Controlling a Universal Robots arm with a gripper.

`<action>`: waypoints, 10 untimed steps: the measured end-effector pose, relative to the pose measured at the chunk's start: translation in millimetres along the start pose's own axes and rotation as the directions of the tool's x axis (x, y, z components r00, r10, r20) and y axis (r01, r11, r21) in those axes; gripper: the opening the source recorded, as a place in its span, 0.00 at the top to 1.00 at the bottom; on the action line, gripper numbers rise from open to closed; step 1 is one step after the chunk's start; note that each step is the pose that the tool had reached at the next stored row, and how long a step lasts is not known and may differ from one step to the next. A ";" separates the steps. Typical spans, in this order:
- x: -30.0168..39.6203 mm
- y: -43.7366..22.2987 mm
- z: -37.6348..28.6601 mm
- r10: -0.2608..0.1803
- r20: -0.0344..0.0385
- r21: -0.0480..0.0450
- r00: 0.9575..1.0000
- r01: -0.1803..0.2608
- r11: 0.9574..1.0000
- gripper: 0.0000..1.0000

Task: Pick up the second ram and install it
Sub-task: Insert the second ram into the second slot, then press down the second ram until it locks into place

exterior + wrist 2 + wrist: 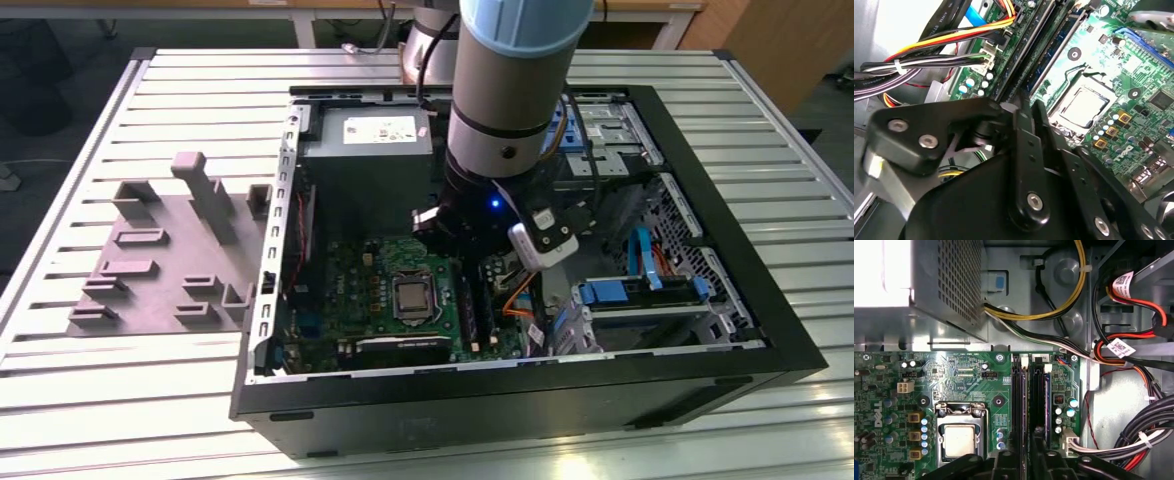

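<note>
Inside the open computer case, the gripper is hanging low over the motherboard, directly above the long black memory sockets. Its black fingers are lying close together (whether they are pinching anything, I cannot tell). The second ram is sitting upright in a socket beside the processor. The grey holder block is resting on the counter, outside the case.
</note>
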State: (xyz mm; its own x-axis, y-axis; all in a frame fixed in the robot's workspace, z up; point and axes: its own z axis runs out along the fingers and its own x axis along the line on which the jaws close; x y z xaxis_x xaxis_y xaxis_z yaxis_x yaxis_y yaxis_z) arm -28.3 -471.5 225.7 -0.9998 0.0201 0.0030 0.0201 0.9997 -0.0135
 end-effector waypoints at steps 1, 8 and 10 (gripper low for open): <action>0.0 0.0 0.0 0.000 0.000 0.000 1.000 0.000 1.000 0.80; 0.0 0.0 0.1 0.000 0.000 0.000 1.000 0.000 1.000 0.89; 0.0 0.0 1.8 0.000 0.000 0.000 1.000 0.000 1.000 0.89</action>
State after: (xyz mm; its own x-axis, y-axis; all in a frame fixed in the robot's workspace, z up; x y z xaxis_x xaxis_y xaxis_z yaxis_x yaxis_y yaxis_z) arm -28.3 -471.6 223.9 -0.9998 0.0201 0.0030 0.0201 0.9997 -0.0135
